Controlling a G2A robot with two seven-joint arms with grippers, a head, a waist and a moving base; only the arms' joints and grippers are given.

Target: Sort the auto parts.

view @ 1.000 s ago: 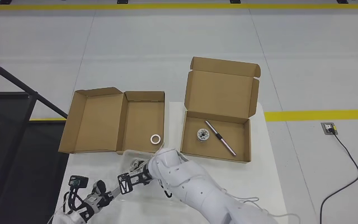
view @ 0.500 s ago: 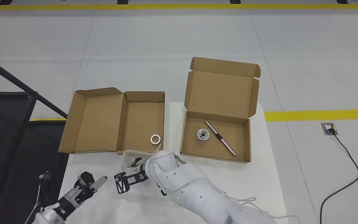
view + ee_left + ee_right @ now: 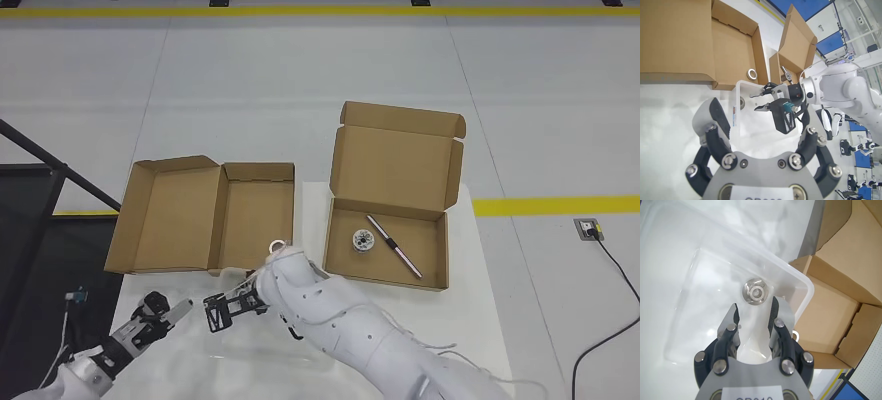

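Sorting looks nearly done on the white table [image 3: 470, 300]: the left brown cardboard box [image 3: 255, 210] holds a silver ring [image 3: 752, 73], the right brown cardboard box [image 3: 430, 235] a thin silver rod [image 3: 393, 246] and a toothed round part [image 3: 362, 239]. In the clear plastic tray [image 3: 802, 283], near centre, one silver flanged disc [image 3: 755, 292] is left, with the right tool [image 3: 754, 102] spread wide close by it. The left tool [image 3: 175, 308] hangs wide and empty, near left. The tray's small sticker [image 3: 734, 118] is too small to read.

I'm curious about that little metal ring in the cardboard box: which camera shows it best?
The left wrist view: the ring lies whole and unobstructed on the box floor. The top view shows it tiny, at the edge of the arm; the right wrist view shows just a sliver behind the right gripper.
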